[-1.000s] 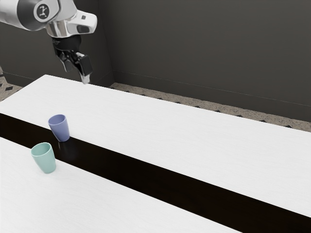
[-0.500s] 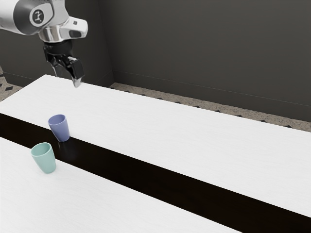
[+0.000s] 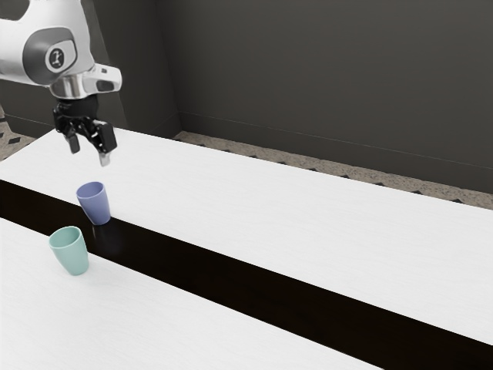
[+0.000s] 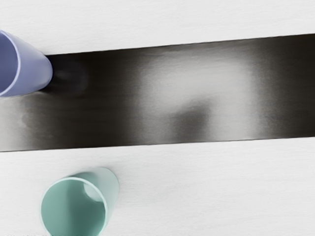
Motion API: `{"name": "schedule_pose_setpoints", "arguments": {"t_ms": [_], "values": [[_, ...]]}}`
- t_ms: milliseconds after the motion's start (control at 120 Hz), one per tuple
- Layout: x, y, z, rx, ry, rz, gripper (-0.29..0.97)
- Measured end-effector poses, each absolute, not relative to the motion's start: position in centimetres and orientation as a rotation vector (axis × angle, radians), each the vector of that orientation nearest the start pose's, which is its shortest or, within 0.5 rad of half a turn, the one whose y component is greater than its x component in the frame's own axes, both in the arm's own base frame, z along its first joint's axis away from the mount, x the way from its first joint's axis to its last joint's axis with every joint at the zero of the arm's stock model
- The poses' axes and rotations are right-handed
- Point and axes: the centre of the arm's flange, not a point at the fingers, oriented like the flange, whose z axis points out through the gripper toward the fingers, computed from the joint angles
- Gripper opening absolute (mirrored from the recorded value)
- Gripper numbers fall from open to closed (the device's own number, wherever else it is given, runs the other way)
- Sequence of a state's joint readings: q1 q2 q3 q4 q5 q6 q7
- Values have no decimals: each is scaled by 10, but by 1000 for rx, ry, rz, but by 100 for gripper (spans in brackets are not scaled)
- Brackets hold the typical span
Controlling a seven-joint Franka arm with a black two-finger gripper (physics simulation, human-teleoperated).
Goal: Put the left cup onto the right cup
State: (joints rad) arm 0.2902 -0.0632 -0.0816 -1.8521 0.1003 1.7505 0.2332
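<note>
While the claw (image 3: 88, 152) hangs open and empty above the purple cup (image 3: 94, 203), we judge the step in hand to be the approach for a grasp. We take the purple cup to be the one to lift, though this is not certain. We advise centring over its rim, descending straight, and closing gently so it does not tip. It stands upright at the edge of the table's (image 3: 308, 208) black stripe (image 3: 254, 289). The teal cup (image 3: 69, 250) stands near it on the white part. The teal cup is empty, and the purple one appears so.
</note>
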Motion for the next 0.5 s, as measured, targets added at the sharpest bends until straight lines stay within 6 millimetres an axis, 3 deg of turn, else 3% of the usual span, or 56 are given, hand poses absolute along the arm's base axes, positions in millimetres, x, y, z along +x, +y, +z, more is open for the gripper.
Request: {"name": "schedule_pose_setpoints", "arguments": {"t_ms": [500], "values": [[521,163,477,-3104,-117,206,68]]}}
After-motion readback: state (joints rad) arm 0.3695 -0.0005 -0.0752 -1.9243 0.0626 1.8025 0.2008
